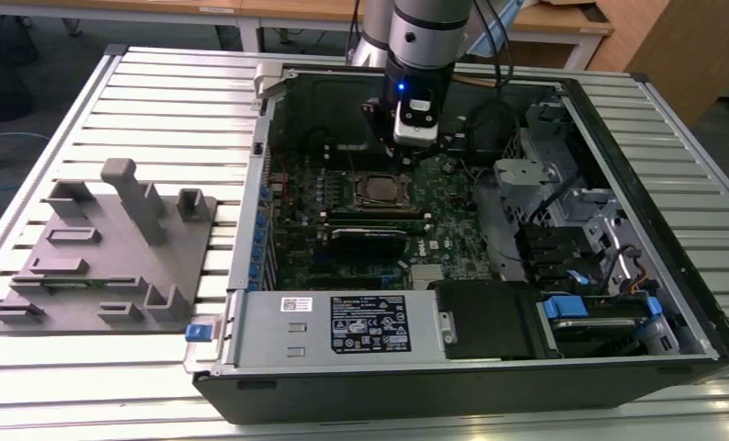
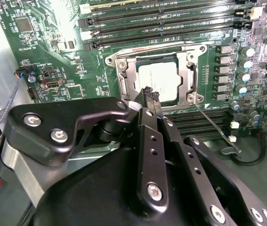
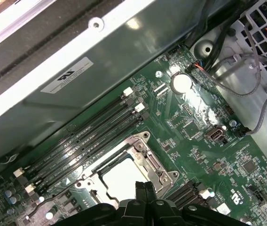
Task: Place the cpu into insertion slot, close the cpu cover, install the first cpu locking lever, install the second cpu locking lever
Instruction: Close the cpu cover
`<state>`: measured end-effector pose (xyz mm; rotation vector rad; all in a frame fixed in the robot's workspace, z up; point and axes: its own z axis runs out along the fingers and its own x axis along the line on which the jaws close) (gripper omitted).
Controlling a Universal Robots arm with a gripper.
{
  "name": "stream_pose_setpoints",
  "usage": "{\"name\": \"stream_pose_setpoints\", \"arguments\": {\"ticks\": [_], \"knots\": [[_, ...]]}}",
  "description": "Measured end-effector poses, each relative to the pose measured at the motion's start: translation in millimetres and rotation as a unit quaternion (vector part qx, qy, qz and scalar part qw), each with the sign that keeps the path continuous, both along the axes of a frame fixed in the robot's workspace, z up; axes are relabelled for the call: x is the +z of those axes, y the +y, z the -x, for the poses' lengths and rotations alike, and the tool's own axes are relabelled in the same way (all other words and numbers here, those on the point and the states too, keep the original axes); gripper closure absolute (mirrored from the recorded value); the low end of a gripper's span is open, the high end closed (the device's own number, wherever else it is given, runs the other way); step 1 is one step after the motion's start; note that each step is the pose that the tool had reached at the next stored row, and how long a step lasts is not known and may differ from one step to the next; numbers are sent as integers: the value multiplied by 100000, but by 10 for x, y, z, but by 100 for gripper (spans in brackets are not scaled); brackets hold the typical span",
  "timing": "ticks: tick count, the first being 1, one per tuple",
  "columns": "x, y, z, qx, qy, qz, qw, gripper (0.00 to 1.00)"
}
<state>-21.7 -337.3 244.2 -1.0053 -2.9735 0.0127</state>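
Observation:
The cpu (image 2: 159, 80) lies flat in the insertion slot (image 1: 381, 190), its silver top showing through the window of the cpu cover (image 2: 188, 77), which lies down over it. A thin wire locking lever (image 2: 213, 125) angles away from one socket corner. My gripper (image 2: 151, 94) is shut with nothing between its black fingers, its tip just above the socket's edge. In the first wrist view the gripper (image 3: 145, 187) hovers by the cpu (image 3: 119, 181). In the exterior view the gripper (image 1: 415, 147) hangs just behind the socket.
The open computer case (image 1: 254, 230) lies on a slatted table. Black memory slots (image 2: 171, 21) flank the socket. A drive cage (image 1: 585, 230) and cables (image 3: 246, 89) crowd the exterior view's right. A power supply (image 1: 339, 322) sits in front. A grey fixture plate (image 1: 107, 248) rests outside.

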Motion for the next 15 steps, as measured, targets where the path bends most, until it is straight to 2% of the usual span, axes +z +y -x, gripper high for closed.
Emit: {"name": "stream_pose_setpoints", "arguments": {"ticks": [9, 15], "knots": [[0, 0, 0, 3020, 0, -14, 99954, 89], [0, 0, 0, 3067, -1, -16, 99953, 89]]}}
